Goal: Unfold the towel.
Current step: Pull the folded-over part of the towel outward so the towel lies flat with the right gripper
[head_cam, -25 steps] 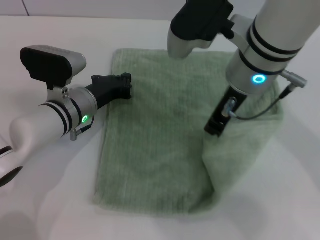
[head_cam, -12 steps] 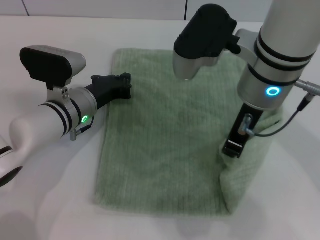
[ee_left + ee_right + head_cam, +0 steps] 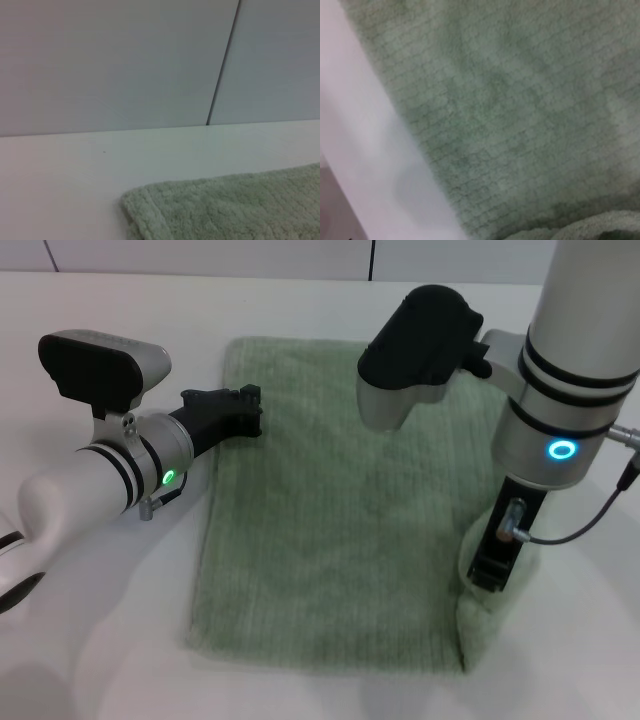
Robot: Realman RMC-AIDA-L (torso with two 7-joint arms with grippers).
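The pale green towel lies mostly flat on the white table. Its right part is a raised fold that runs up to my right gripper. That gripper is shut on the towel's edge, low over the towel's near right corner. My left gripper rests at the towel's left edge near the far left corner. The left wrist view shows a rounded towel corner on the table. The right wrist view shows the ribbed towel surface close up.
The white table surrounds the towel on all sides. A pale wall with a vertical seam stands behind the table's far edge. My right arm's black wrist housing hangs over the towel's far right part.
My right gripper has moved right and toward the near edge, carrying the towel's folded flap with it. The flap has lowered and more towel lies open. The left arm has not moved.
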